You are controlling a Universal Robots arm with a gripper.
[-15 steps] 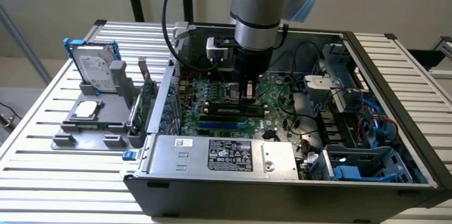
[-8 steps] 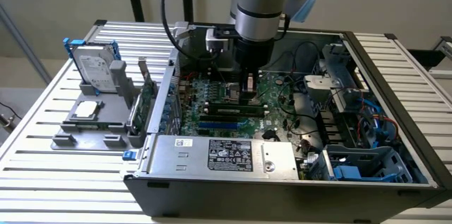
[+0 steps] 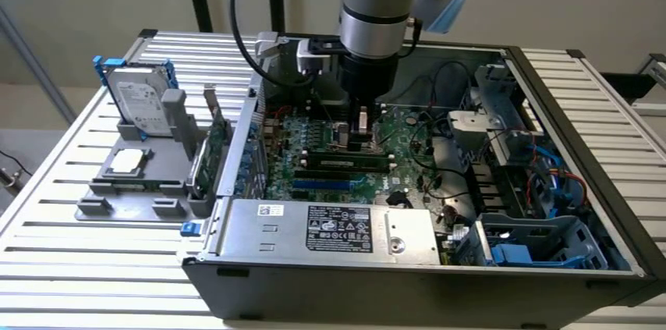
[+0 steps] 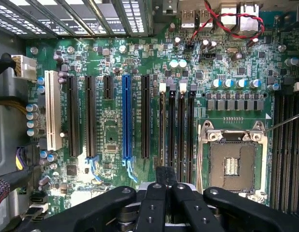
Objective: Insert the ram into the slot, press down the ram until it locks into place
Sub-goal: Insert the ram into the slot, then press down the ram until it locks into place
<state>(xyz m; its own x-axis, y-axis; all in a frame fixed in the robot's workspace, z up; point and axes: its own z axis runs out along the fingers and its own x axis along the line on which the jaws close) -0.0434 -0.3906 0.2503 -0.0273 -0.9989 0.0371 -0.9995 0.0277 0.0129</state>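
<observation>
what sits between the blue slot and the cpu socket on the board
In the wrist view, one black slot, then four memory slots, lie between the blue slot and the CPU socket.

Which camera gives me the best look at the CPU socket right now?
The wrist view: the CPU socket lies open to the camera, its metal frame and contact field plain, beside the black memory slots. In the exterior view the arm and gripper stand over that part of the board, so the socket cannot be made out there.
</observation>
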